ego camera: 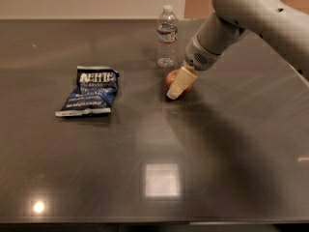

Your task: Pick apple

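A blue chip bag (pixel 88 91) lies flat on the left of the dark table (pixel 145 153), well apart from the rest. Further right a clear water bottle (pixel 167 36) stands upright toward the back. Just in front of it, slightly right, sits the apple (pixel 171 78), half hidden behind the cream end effector (pixel 175 92), which slants down across it to the table. How wide it stands I cannot tell. The grey arm (pixel 251 8) enters from the upper right.
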### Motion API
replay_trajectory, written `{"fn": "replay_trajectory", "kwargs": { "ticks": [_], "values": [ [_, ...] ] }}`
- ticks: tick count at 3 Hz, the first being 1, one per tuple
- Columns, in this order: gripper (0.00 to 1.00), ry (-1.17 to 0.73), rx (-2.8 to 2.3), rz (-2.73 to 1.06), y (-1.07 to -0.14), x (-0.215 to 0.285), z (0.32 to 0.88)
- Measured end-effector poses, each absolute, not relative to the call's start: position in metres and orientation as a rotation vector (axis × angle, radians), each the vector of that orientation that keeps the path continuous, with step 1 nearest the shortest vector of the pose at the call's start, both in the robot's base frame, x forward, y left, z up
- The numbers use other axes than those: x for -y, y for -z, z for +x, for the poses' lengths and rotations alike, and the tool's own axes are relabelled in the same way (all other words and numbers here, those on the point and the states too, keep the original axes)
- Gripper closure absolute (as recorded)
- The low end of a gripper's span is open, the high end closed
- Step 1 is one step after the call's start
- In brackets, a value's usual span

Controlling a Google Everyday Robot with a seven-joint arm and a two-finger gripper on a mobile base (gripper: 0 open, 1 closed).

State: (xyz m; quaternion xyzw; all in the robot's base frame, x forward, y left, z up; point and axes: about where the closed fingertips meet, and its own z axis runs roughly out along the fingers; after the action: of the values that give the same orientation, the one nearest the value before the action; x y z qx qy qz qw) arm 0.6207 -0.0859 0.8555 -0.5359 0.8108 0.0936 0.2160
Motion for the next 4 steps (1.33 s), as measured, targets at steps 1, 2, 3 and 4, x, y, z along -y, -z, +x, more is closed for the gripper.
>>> {"fn": "replay_trajectory", "kwargs": {
  "ticks": [1,2,3,4],
  "values": [
    [0.45,-0.274,-2.258,-1.504,-0.849,0.082,0.62],
    [0.68,-0.277,-2.237,-1.514,-0.858,0.08,0.616],
    [0.91,-0.3,-2.175,-1.527,-0.89,0.082,0.603],
    [1.0,-0.316,-2.088,-1.564,-0.933,0.088,0.588]
  ]
}}
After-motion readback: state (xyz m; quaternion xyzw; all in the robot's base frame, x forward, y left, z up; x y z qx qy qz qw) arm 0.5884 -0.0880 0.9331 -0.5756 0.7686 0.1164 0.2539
